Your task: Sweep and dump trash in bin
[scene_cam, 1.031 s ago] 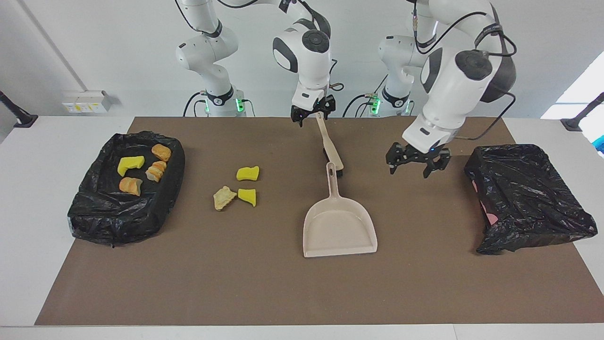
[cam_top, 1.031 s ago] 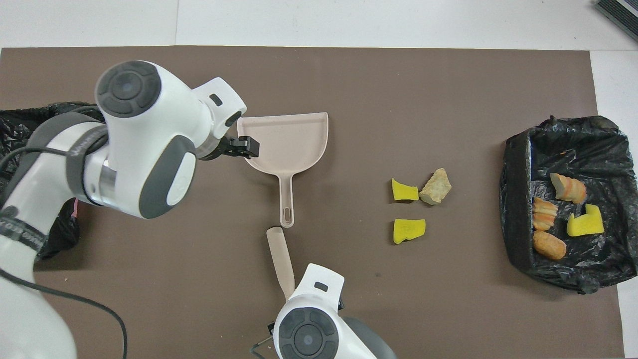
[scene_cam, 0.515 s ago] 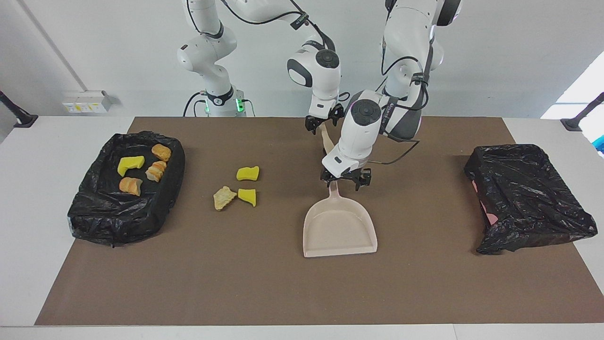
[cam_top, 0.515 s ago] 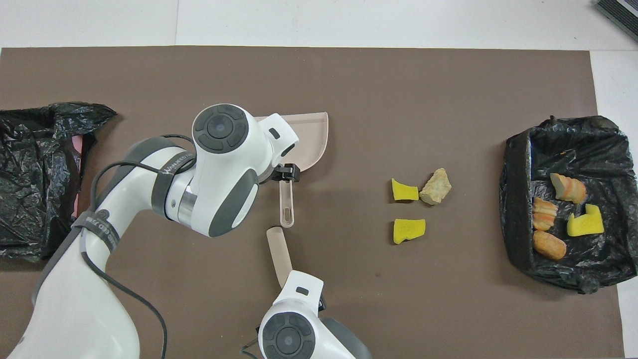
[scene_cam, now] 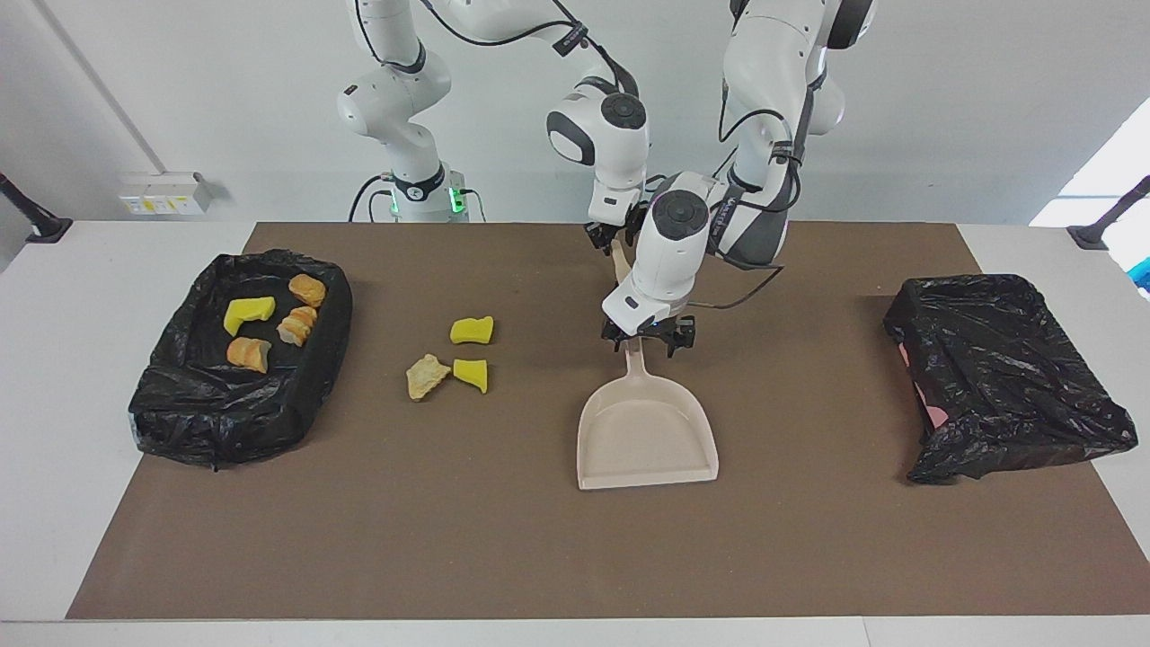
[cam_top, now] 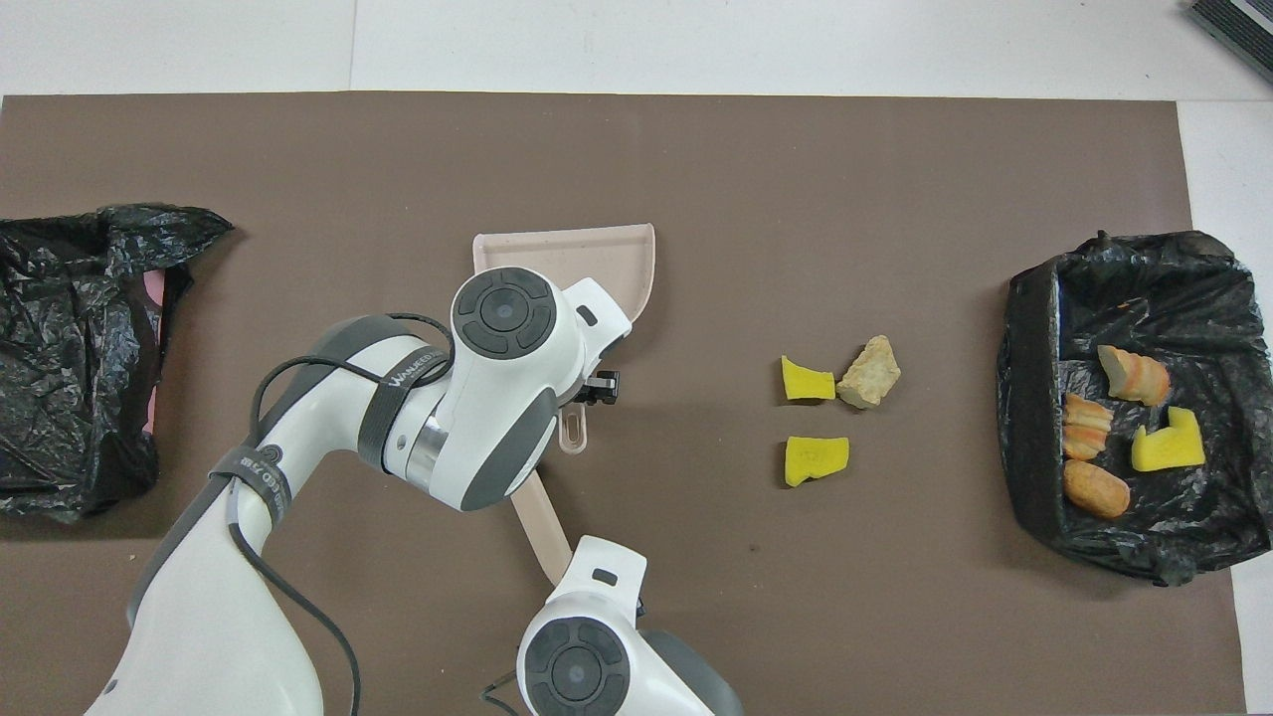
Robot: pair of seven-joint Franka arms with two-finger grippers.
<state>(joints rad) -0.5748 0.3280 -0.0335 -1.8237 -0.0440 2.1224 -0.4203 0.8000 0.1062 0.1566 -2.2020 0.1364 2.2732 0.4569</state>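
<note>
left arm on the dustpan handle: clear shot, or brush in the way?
Probably clear. The left pincer is already down at the dustpan handle; the brush, at the right pincer, lies nearer the robots.

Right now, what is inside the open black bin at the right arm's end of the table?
Inside the bin lie four scraps: one yellow sponge chunk and three bread-like pieces. Anything under the crumpled liner folds is hidden.
</note>
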